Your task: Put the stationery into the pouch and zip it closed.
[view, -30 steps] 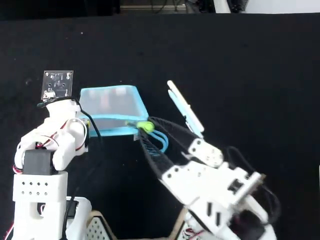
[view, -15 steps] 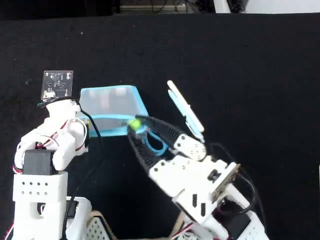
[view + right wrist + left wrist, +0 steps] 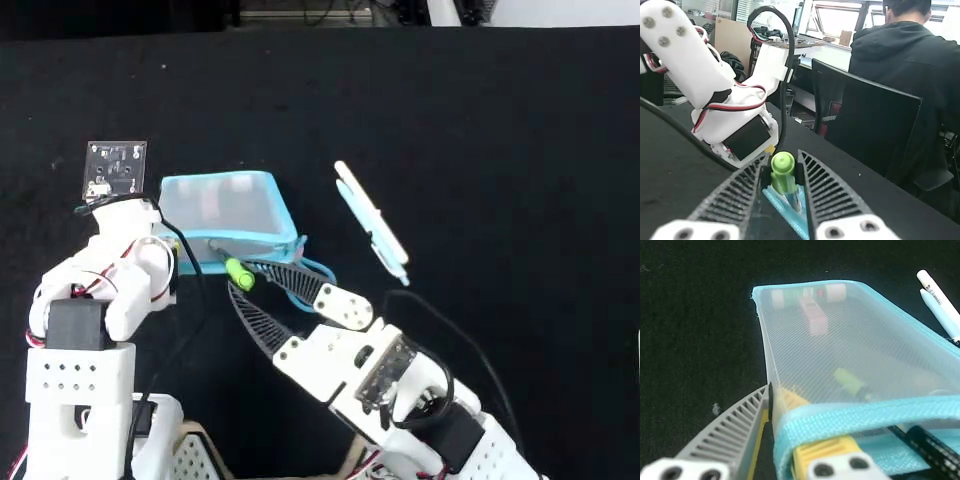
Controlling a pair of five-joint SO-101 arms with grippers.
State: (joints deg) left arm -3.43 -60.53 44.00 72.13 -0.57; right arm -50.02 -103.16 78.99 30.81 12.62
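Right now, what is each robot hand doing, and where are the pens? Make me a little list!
Pouch: blue mesh pouch on the black table
Left gripper: shut on the pouch's edge
Right gripper: shut on a green-topped pen at the pouch's near edge
Left out: white pen and light blue pen, side by side on the table

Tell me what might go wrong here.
The green-capped pen, held by the right gripper at the pouch mouth, may snag on the blue rim and push it. The left gripper holds just one corner, so the pouch could slip free. The white pen and blue pen lie outside and might be missed.
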